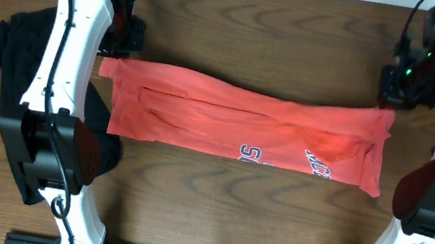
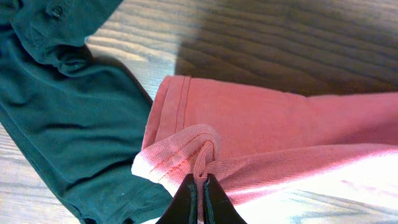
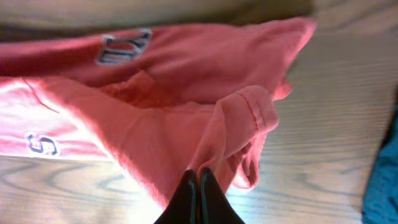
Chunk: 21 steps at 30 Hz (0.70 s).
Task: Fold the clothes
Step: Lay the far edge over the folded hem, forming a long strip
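Fold step: red shirt (image 1: 227,115) pinched at both ends
Left gripper (image 2: 198,186) clamps its ten o'clock corner, right gripper (image 3: 198,183) the two o'clock; next, probably, draw both toward six

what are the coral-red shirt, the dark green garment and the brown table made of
The coral-red shirt looks like soft matte cotton jersey: it bunches in loose folds and has a double-stitched hem. The dark green garment looks like a similar matte knit, probably cotton, softly creased. The brown table is wood or wood-look laminate: grain lines show under a slight sheen.
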### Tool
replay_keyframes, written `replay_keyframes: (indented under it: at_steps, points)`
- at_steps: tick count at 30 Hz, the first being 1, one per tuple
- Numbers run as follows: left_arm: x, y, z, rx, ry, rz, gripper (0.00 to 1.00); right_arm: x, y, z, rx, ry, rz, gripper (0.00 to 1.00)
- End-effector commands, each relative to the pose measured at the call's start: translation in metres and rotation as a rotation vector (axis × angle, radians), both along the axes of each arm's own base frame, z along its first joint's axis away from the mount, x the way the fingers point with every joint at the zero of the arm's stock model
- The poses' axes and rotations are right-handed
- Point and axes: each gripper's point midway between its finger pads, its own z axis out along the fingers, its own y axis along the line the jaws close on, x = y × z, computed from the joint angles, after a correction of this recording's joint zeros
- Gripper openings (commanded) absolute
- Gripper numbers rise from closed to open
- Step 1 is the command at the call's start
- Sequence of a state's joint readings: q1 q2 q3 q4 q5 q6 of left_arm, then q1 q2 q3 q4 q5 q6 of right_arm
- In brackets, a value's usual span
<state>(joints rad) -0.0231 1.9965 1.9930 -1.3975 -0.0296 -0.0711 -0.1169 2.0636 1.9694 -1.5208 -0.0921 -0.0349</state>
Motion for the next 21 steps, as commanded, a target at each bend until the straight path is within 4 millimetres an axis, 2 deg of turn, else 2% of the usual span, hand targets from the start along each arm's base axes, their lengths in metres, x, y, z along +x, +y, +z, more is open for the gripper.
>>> replay_keyframes:
  at_steps: [1,7,14,15,17,18,21]
  points:
    - [-0.012,0.004,-0.017,0.008,0.066,0.005,0.06,-0.007,-0.004,-0.013,-0.003,0.018,-0.003,0.01]
    - [-0.031,0.004,-0.057,0.010,0.160,0.004,0.06,-0.019,-0.002,-0.039,0.023,0.068,-0.011,0.01]
    - [-0.053,0.004,-0.093,0.011,0.238,0.003,0.07,-0.028,-0.009,-0.047,0.029,0.098,-0.022,0.01]
    - [-0.055,0.004,-0.096,0.012,0.246,0.003,0.16,-0.027,-0.009,-0.047,0.032,0.095,-0.024,0.01]
    - [-0.058,0.004,-0.099,0.012,0.255,0.003,0.48,-0.027,-0.009,-0.047,0.035,0.093,-0.026,0.01]
    - [-0.058,0.004,-0.100,0.012,0.257,0.003,0.56,-0.026,-0.009,-0.048,0.035,0.089,-0.026,0.02]
    - [-0.056,0.002,-0.098,-0.001,0.248,-0.002,0.71,-0.025,-0.009,-0.048,0.035,0.084,-0.015,0.09]
